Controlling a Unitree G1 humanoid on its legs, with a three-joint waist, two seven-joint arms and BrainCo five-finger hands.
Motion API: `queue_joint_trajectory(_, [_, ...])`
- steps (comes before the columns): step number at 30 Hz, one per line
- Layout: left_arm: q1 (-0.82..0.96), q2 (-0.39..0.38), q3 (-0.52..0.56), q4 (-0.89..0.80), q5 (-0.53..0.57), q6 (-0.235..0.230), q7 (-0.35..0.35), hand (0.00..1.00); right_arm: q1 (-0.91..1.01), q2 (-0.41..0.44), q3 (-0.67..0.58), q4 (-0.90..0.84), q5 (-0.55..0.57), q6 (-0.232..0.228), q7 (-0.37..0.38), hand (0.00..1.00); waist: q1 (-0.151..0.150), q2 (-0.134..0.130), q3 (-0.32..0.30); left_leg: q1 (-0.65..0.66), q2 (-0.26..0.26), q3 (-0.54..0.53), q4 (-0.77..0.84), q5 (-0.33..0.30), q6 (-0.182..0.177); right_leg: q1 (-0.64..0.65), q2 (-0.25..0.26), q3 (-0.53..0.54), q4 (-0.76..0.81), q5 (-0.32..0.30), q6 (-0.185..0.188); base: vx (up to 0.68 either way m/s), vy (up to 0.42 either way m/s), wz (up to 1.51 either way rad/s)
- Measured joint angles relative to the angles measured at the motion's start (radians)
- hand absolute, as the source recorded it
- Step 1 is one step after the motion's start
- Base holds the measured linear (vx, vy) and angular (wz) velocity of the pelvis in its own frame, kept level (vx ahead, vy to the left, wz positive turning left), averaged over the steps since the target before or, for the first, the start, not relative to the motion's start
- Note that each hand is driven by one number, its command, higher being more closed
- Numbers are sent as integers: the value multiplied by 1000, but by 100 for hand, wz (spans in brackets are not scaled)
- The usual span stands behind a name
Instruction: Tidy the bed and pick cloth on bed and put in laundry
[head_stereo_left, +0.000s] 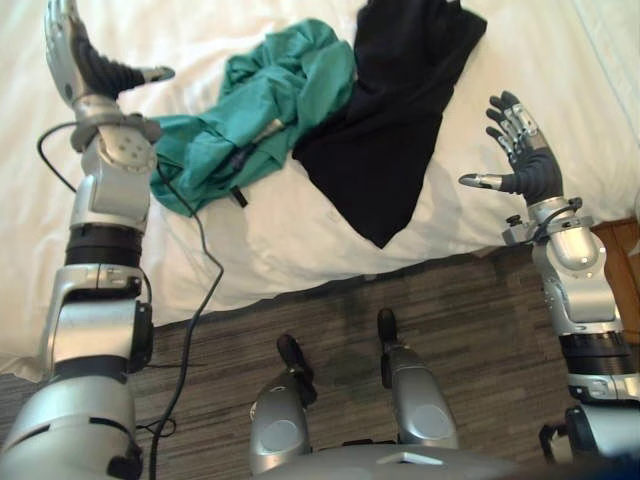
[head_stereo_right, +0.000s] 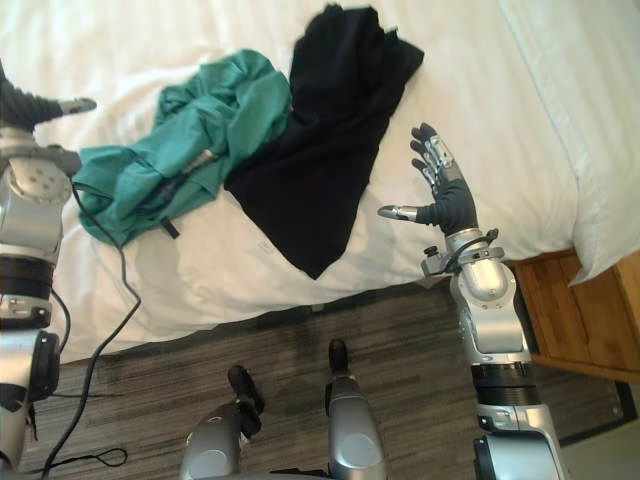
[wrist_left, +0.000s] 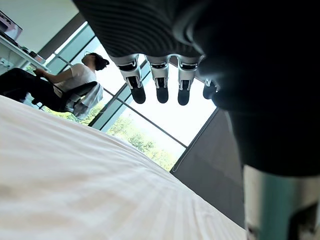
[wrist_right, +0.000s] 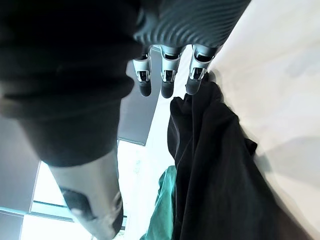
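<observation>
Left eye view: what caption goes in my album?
Open left hand and right hand hover beside green cloth and black cloth on the bed.

We see two garments lying loose on the white bed. A teal-green cloth is bunched in deep folds toward the left. A black cloth sprawls just beside it on the right, touching it, with one pointed end reaching toward the bed's near edge.
</observation>
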Motion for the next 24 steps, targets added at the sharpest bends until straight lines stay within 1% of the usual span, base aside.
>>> queue_joint_trajectory(1, [-5, -4, -12, 0, 0, 5, 0, 0, 6, 0, 0, -16, 0, 0, 2, 0, -2, 0, 0, -7, 3, 7, 5, 0, 0, -10, 1, 2, 4, 0, 0, -9, -34, -15])
queue_joint_trajectory(3, [-35, -36, -30, -2, -4, 28, -2, 0, 22, 0, 0, -57, 0, -3, 3, 0, -4, 0, 16, -13, 13, 22, 17, -1, -1, -23, 9, 5, 21, 0, 0, -4, -36, -12])
queue_joint_trajectory(5, [-67, -64, -56, -29, -22, 56, -3, 0, 39, 5, 0, -106, 2, -5, 2, 0, -3, 0, 26, -24, 35, 33, 33, -15, -15, -42, 26, 5, 33, 0, 0, -24, -48, -15])
queue_joint_trajectory(6, [-70, -70, -59, -43, -23, 64, -6, 0, 41, 6, 0, -120, 2, -6, 2, 0, -4, 1, 28, -28, 38, 36, 36, -17, -16, -47, 29, 5, 33, 0, 0, -31, -44, -14])
queue_joint_trajectory(9, [-95, -106, -63, -66, -41, 110, -38, 0, 48, 11, -2, -184, 3, -12, 2, 0, -5, 2, 48, -61, 55, 47, 66, -22, -18, -88, 36, 4, 61, 0, 1, -37, -50, -8])
queue_joint_trajectory(10, [-94, -122, -69, -67, -44, 143, -64, 0, 51, 14, -2, -198, 2, -12, 2, 0, -7, 5, 52, -78, 63, 48, 76, -22, -18, -105, 36, 4, 69, 0, 1, -50, -70, -3])
queue_joint_trajectory(12, [-90, -157, -84, -66, -63, 201, -115, 0, 50, 14, -8, -205, 2, -12, 2, 0, -7, 8, 84, -92, 75, 48, 105, -33, -17, -116, 39, -1, 83, 0, 1, -60, -54, -2])
queue_joint_trajectory(13, [-87, -167, -90, -63, -69, 221, -129, 0, 52, 15, -8, -206, 2, -12, 2, 0, -7, 9, 85, -102, 78, 48, 112, -37, -17, -126, 39, -2, 88, -1, 1, -61, -29, 0])
queue_joint_trajectory(14, [-87, -185, -92, -58, -77, 269, -171, 0, 52, 15, -8, -216, 2, -14, 0, 0, -7, 9, 85, -129, 85, 48, 134, -44, -14, -151, 41, -4, 101, -1, 2, -50, -24, 1])
queue_joint_trajectory(15, [-87, -192, -92, -57, -76, 291, -188, 0, 51, 15, -9, -225, 2, -14, 0, 0, -7, 9, 85, -141, 86, 47, 140, -48, -12, -163, 42, -4, 105, -1, 2, -57, -26, 2])
queue_joint_trajectory(17, [-101, -190, -89, -63, -54, 337, -250, 0, 44, 16, -10, -247, 0, -15, 0, 0, -9, 17, 91, -163, 90, 48, 158, -51, -10, -186, 41, -4, 118, -1, 2, -60, -24, 1])
queue_joint_trajectory(18, [-107, -189, -88, -61, -37, 374, -316, 0, 35, 16, -10, -247, 0, -14, 1, 0, -7, 25, 94, -160, 90, 48, 163, -53, -9, -186, 39, -4, 128, -3, 3, -56, -25, -1])
queue_joint_trajectory(19, [-112, -189, -87, -60, -35, 391, -343, 100, 28, 16, -10, -247, 0, -14, 2, 0, -8, 28, 94, -160, 89, 48, 167, -56, -8, -186, 37, -4, 134, -8, 2, -67, -29, -1])
queue_joint_trajectory(20, [-115, -190, -87, -60, -18, 418, -383, 100, 10, 16, -10, -247, -1, -13, 2, 0, -10, 34, 94, -159, 87, 49, 171, -63, -6, -192, 34, -4, 149, -16, 3, -62, -23, -2])
queue_joint_trajectory(21, [-115, -188, -86, -60, -7, 432, -402, 100, -6, 16, -10, -247, -1, -13, 2, 0, -11, 35, 93, -161, 84, 51, 171, -66, -3, -204, 32, -3, 165, -21, 3, -67, -26, -2])
queue_joint_trajectory(23, [-115, -181, -76, -60, 44, 439, -445, 100, -21, 15, -12, -247, 0, -14, 5, 0, -16, 38, 92, -175, 81, 54, 178, -69, -1, -229, 27, -1, 187, -27, 6, -56, -36, -1])
queue_joint_trajectory(24, [-120, -169, -64, -61, 98, 438, -496, 100, -23, 15, -12, -247, -1, -14, 14, 0, -19, 40, 91, -186, 81, 55, 187, -69, 0, -246, 25, -1, 200, -31, 5, -67, -69, 0])
